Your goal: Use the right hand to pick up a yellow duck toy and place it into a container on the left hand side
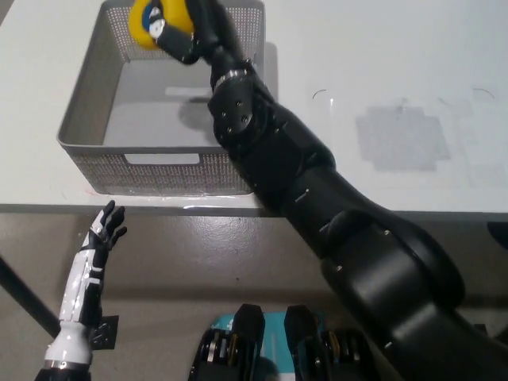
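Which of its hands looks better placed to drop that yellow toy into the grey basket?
The right. The black right hand already holds the yellow duck toy above the grey perforated plastic basket. The white left hand rests open below the white table's edge, holding nothing.

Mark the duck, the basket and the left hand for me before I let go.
yellow duck toy [149, 24]: head view, on its yellow body, held in the right hand.
grey basket [163, 172]: head view, on its near mesh wall.
left hand [105, 228]: head view, on the palm, below the table edge.
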Controlling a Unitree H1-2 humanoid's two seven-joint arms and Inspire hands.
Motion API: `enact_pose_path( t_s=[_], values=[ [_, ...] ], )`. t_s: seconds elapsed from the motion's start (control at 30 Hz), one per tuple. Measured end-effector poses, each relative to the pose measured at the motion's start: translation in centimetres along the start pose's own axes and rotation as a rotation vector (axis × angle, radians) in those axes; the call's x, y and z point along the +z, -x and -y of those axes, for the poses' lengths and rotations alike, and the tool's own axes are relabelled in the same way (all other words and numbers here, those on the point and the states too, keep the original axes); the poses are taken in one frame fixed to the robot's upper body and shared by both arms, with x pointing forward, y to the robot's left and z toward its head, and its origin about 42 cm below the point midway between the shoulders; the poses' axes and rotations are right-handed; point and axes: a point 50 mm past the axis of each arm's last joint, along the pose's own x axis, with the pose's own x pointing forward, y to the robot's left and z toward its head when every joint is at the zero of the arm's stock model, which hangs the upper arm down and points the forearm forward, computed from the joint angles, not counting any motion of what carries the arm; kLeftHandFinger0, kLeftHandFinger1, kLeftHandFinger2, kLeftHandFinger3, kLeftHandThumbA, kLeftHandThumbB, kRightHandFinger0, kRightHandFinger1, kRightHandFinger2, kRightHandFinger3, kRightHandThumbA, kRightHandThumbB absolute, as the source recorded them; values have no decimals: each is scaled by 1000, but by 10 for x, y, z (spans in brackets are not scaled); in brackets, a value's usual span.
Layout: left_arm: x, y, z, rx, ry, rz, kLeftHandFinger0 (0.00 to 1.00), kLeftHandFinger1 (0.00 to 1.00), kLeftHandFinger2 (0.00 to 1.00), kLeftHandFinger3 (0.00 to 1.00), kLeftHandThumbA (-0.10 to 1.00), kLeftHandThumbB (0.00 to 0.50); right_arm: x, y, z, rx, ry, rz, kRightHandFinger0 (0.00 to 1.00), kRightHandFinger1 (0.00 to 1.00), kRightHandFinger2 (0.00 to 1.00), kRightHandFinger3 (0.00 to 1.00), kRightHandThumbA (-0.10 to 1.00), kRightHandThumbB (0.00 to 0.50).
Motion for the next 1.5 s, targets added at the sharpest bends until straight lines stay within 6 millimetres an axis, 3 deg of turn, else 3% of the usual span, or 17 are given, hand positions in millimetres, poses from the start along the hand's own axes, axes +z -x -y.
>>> enact_pose_path(
  t_s=[0.03,0.07,0.1,0.13,0.17,0.2,0.23,0.33,0.37,0.67,0.9,0.97,1.07,1.2,1.33,1.37,1.5],
  values=[
    [-1,2,0,0,0,-4,947,1000,1000,1000,1000,500,-2,1,-1,8,14,-4,0,369,754,805,-100,202],
    [-1,4,1,-1,1,-8,944,1000,1000,1000,1000,500,-4,2,-3,15,24,-7,53,417,823,866,-100,217],
    [-2,6,1,-2,1,-11,949,1000,1000,1000,1000,500,-6,3,-4,27,37,-14,301,693,1000,1000,160,217],
    [-2,7,2,-2,2,-12,950,1000,1000,1000,1000,500,-8,4,-5,35,45,-20,419,666,882,1000,273,251],
    [-2,9,2,-3,2,-14,950,1000,1000,1000,1000,500,-10,5,-8,58,66,-32,848,1000,1000,1000,542,321],
    [-2,11,3,-4,3,-16,961,1000,1000,1000,1000,500,-12,5,-9,76,83,-38,1000,1000,1000,1000,688,345],
    [-2,12,3,-5,4,-20,968,1000,1000,1000,1000,500,-13,6,-11,96,100,-47,1000,1000,1000,1000,855,402],
    [-5,19,4,-7,6,-34,965,1000,1000,1000,1000,500,-17,8,-15,166,137,-65,1000,1000,1000,1000,954,417],
    [-5,21,5,-7,6,-38,964,1000,1000,1000,1000,500,-18,9,-17,186,145,-69,1000,1000,1000,1000,999,445],
    [-9,32,7,-7,11,-64,968,1000,1000,1000,1000,500,-38,17,-22,309,193,-103,1000,1000,1000,1000,1000,452],
    [-13,48,11,-4,22,-99,980,1000,1000,1000,1000,500,-36,18,-16,305,156,-52,1000,1000,1000,1000,1000,419],
    [-16,56,11,-2,22,-118,959,1000,1000,1000,1000,500,-32,18,-12,285,137,-20,1000,1000,1000,1000,1000,399],
    [-19,66,11,0,22,-142,935,1000,1000,1000,1000,500,-24,19,-3,247,101,45,1000,1000,1000,1000,1000,415],
    [-20,70,11,1,23,-151,935,1000,1000,1000,1000,500,-20,26,6,208,61,101,1000,1000,1000,1000,1000,363],
    [-21,70,12,2,25,-156,935,1000,1000,1000,1000,500,-20,36,21,165,27,139,1000,1000,1000,1000,1000,351],
    [-21,71,12,2,26,-158,942,1000,1000,1000,1000,500,-20,39,26,150,20,150,1000,1000,1000,1000,1000,368],
    [-22,72,12,2,26,-161,947,1000,1000,1000,1000,500,-23,50,44,103,4,172,1000,1000,1000,1000,963,299]
  ],
)
